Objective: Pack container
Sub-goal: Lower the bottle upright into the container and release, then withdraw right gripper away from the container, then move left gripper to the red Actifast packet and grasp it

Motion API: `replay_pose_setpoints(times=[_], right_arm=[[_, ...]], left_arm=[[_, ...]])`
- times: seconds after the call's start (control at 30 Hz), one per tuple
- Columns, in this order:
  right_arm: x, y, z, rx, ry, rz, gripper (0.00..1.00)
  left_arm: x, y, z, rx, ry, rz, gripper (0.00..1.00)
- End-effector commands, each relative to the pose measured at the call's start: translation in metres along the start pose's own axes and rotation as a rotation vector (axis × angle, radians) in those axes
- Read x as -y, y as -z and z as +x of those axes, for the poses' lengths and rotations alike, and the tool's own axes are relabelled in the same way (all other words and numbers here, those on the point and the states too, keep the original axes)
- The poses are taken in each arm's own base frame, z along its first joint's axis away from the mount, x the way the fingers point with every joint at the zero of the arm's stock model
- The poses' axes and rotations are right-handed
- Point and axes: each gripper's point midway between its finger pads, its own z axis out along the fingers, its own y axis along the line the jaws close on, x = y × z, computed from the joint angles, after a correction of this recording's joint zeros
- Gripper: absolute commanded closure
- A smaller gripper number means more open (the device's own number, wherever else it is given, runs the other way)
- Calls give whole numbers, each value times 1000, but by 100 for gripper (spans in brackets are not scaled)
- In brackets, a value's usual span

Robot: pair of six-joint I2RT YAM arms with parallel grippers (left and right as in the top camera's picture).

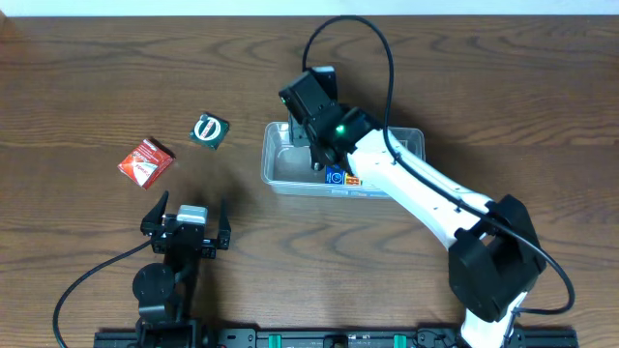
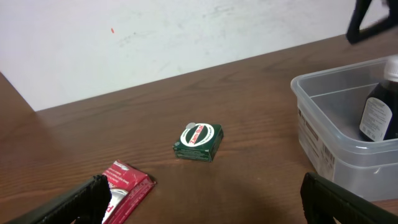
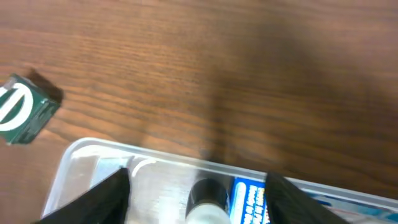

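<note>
On the table (image 1: pixel 97 58), the container (image 1: pixel 276 166), a clear tub, serves as the collecting point. The right gripper (image 1: pixel 317 158) hangs over the container's left end, spread wide and holding nothing. The left gripper (image 1: pixel 191 208), spread wider and empty, sits well left of the container, facing the loose goods. Inside the container a dark bottle (image 2: pixel 375 118) stands free beside a blue package (image 1: pixel 336 176). A red packet (image 1: pixel 146 161) far left of the container and a green box (image 1: pixel 210 130) just left of it lie unpacked, likely the next picks.
</note>
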Motion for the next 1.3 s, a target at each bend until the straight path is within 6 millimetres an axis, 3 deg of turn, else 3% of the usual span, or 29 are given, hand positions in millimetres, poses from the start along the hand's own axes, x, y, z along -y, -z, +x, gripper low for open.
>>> replay_pose_setpoints(times=[0.0,0.13,0.33,0.57,0.7,0.93,1.13,1.27], right_arm=[[3,52,-42,108,-10,-12,23],[47,90,-72,174,-84,34,1],[153,117,-96,196,-242,182,1],[278,119,-79,110,-423,405,1],[324,126,-59,49,-499,490,1],[363,140,-26,-63,-570,581,1],[370,142,-24,-65,-584,590,1],[370,142,-24,-65,-584,590,1]], left_arm=[[5,-1,16,-47,-5,19,2],[5,-1,16,-47,-5,19,2],[5,-1,16,-47,-5,19,2],[5,-1,16,-47,-5,19,2],[5,-1,16,-46,-5,19,2],[3,-1,9,-17,-9,12,2],[12,-1,3,7,13,68,2],[6,10,-28,10,146,67,2]])
